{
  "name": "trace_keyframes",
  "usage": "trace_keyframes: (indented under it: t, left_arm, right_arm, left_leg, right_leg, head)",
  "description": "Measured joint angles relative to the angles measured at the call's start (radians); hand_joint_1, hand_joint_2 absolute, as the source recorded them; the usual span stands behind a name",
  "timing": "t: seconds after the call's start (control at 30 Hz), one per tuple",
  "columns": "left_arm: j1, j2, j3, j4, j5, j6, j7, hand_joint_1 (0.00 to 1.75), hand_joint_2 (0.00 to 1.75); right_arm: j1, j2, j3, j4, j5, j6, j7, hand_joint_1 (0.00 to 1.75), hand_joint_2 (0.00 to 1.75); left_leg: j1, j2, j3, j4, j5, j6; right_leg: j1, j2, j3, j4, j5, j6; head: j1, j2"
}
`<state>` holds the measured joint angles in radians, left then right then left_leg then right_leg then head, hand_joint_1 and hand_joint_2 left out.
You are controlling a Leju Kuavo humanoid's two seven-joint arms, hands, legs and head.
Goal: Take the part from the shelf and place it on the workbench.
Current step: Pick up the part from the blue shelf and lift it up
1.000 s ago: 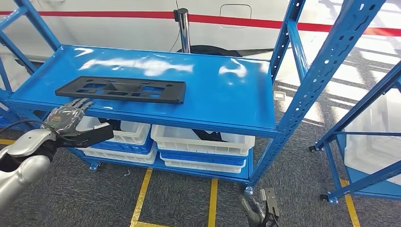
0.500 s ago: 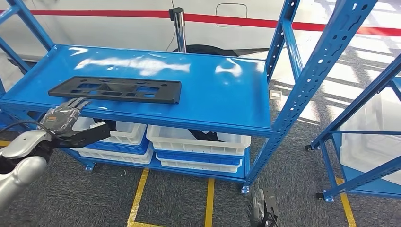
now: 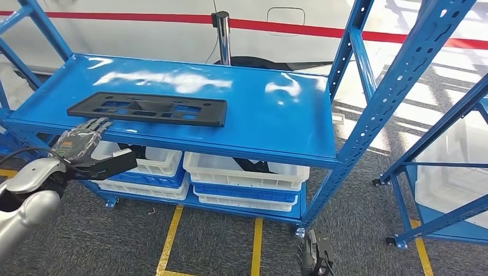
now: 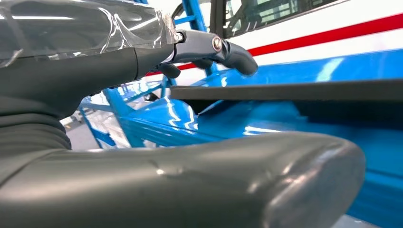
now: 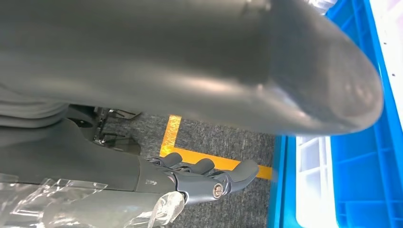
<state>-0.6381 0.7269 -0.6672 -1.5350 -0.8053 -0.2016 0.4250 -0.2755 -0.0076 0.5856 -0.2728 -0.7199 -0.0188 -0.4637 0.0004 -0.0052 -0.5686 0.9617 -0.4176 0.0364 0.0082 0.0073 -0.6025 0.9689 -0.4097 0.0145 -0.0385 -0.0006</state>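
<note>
A long flat black part (image 3: 147, 108) with cut-outs lies on the left half of the blue shelf (image 3: 265, 118). My left hand (image 3: 80, 145) is at the shelf's front edge, just below the part's left end, fingers spread above the edge and the thumb underneath, holding nothing. In the left wrist view the part (image 4: 294, 90) is a dark slab beyond the fingers (image 4: 228, 50), with a gap between them, and the thumb (image 4: 214, 180) is below. My right hand (image 3: 315, 257) hangs low over the floor; its fingers (image 5: 204, 178) are loosely bent around nothing.
White bins (image 3: 244, 172) on blue trays stand under the shelf. A blue perforated upright (image 3: 397, 75) rises at the shelf's right corner, and a second rack (image 3: 454, 172) stands further right. Yellow tape lines (image 3: 172, 236) mark the grey floor. A chrome post (image 3: 223, 37) stands behind.
The whole view swayed a little and came back. My left hand keeps its place at the shelf's front edge. The part has not moved.
</note>
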Motion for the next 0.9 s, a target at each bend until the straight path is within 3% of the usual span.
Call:
trace_keyframes:
  t: [0.1, 0.13, 0.2, 0.27, 0.3, 0.33, 0.4, 0.47, 0.57, 0.63, 0.7, 0.77, 0.8, 0.83, 0.9]
  left_arm:
    - [0.000, -0.001, 0.002, -0.002, 0.000, 0.000, 0.000, 0.00, 0.00]
    - [0.000, 0.000, 0.003, -0.002, 0.000, 0.000, 0.000, 0.00, 0.00]
    - [0.000, 0.000, 0.005, -0.002, 0.000, -0.001, 0.000, 0.00, 0.00]
    - [0.006, 0.000, 0.005, -0.002, 0.000, -0.002, 0.000, 0.00, 0.00]
    - [0.010, -0.001, 0.005, -0.002, 0.000, -0.003, 0.000, 0.00, 0.00]
    - [0.013, -0.001, 0.005, -0.002, 0.000, -0.003, 0.000, 0.00, 0.00]
    - [0.014, -0.001, 0.006, -0.003, 0.000, -0.003, 0.000, 0.00, 0.00]
    - [0.013, 0.000, 0.008, -0.005, 0.002, -0.005, 0.000, 0.00, 0.00]
    - [0.018, 0.000, 0.010, -0.008, 0.004, -0.009, 0.002, 0.00, 0.00]
    - [0.018, 0.000, 0.015, -0.012, 0.004, -0.010, 0.002, 0.00, 0.00]
    - [0.016, 0.000, 0.020, -0.016, 0.004, -0.011, 0.002, 0.00, 0.00]
    - [0.019, 0.001, 0.021, -0.018, 0.004, -0.012, 0.002, 0.00, 0.00]
    - [0.022, 0.001, 0.021, -0.018, 0.004, -0.013, 0.003, 0.00, 0.00]
    - [0.024, 0.001, 0.022, -0.019, 0.004, -0.014, 0.004, 0.00, 0.00]
    - [0.025, 0.001, 0.023, -0.022, 0.004, -0.017, 0.005, 0.00, 0.00]
  right_arm:
    - [0.000, 0.001, 0.000, 0.000, 0.000, 0.000, 0.000, 0.00, 0.00]
    - [-0.001, 0.002, 0.000, 0.000, 0.000, 0.000, 0.000, 0.00, 0.00]
    - [0.000, 0.002, 0.000, 0.000, 0.000, -0.001, 0.000, 0.00, 0.00]
    - [0.001, 0.003, 0.000, 0.000, 0.001, -0.004, 0.000, 0.00, 0.87]
    - [0.002, 0.003, 0.000, 0.000, 0.002, -0.005, 0.000, 0.00, 1.31]
    - [0.003, 0.004, 0.000, 0.000, 0.003, -0.006, 0.000, 0.00, 1.75]
    - [0.004, 0.006, 0.000, 0.000, 0.004, -0.009, 0.000, 0.00, 1.75]
    - [0.003, 0.007, 0.000, 0.000, 0.005, -0.012, 0.001, 0.00, 1.75]
    - [0.003, 0.007, 0.000, 0.000, 0.006, -0.013, 0.004, 0.00, 1.75]
    - [0.002, 0.008, 0.000, 0.000, 0.006, -0.014, 0.006, 0.00, 1.75]
    - [0.002, 0.009, 0.000, 0.000, 0.007, -0.014, 0.007, 0.00, 1.75]
    - [0.004, 0.010, 0.000, 0.000, 0.007, -0.014, 0.008, 0.00, 1.75]
    - [0.006, 0.010, 0.000, 0.000, 0.007, -0.014, 0.009, 0.00, 1.75]
    - [0.008, 0.010, 0.000, 0.000, 0.007, -0.014, 0.009, 0.00, 1.75]
    - [0.012, 0.010, 0.000, 0.000, 0.007, -0.014, 0.010, 0.00, 1.75]
  left_leg:
    - [0.003, 0.001, -0.007, 0.012, -0.012, -0.015]
    - [0.005, 0.001, -0.020, 0.040, -0.028, -0.020]
    - [0.008, 0.001, -0.079, 0.162, -0.085, -0.029]
    - [0.012, 0.001, -0.150, 0.292, -0.125, -0.036]
    - [0.014, 0.001, -0.166, 0.314, -0.122, -0.039]
    - [0.017, 0.001, -0.160, 0.290, -0.096, -0.042]
    - [0.022, 0.004, -0.100, 0.150, -0.018, -0.048]
    - [0.022, 0.005, -0.043, 0.030, 0.020, -0.042]
    - [0.019, 0.001, -0.025, 0.005, 0.009, -0.014]
    - [0.019, -0.001, -0.012, 0.003, 0.002, 0.001]
    - [0.018, -0.002, 0.004, 0.003, -0.008, 0.013]
    - [0.013, -0.002, 0.020, 0.003, -0.021, 0.020]
    - [0.010, -0.004, 0.028, 0.003, -0.029, 0.022]
    - [0.006, -0.005, 0.038, 0.003, -0.037, 0.023]
    - [0.000, -0.009, 0.062, 0.002, -0.056, 0.025]
  right_leg:
    - [-0.003, -0.001, 0.003, -0.008, 0.003, -0.010]
    - [-0.006, -0.001, 0.005, -0.011, 0.004, -0.014]
    - [-0.009, -0.001, 0.008, -0.013, 0.002, -0.019]
    - [-0.011, 0.000, 0.011, -0.013, -0.002, -0.021]
    - [-0.012, 0.001, 0.013, -0.012, -0.005, -0.019]
    - [-0.014, 0.002, 0.019, -0.012, -0.010, -0.016]
    - [-0.018, 0.003, 0.034, -0.012, -0.021, -0.006]
    - [-0.015, 0.003, 0.043, -0.010, -0.033, 0.007]
    - [-0.012, 0.003, 0.049, -0.007, -0.041, 0.021]
    - [-0.014, 0.000, 0.041, 0.025, -0.052, 0.029]
    - [-0.016, -0.002, -0.017, 0.133, -0.089, 0.036]
    - [-0.016, -0.002, -0.109, 0.270, -0.132, 0.038]
    - [-0.014, -0.002, -0.143, 0.305, -0.138, 0.035]
    - [-0.012, -0.002, -0.156, 0.298, -0.123, 0.029]
    - [-0.001, -0.002, -0.128, 0.176, -0.039, 0.006]
  head:
    - [0.000, 0.000]
    - [-0.001, 0.000]
    - [-0.003, 0.000]
    - [-0.004, 0.000]
    - [-0.004, 0.000]
    - [-0.004, 0.000]
    - [-0.004, 0.000]
    - [-0.004, 0.000]
    - [-0.002, 0.000]
    - [-0.001, 0.000]
    - [0.000, 0.000]
    - [0.001, 0.000]
    - [0.001, 0.000]
    - [0.001, 0.000]
    - [0.001, 0.000]
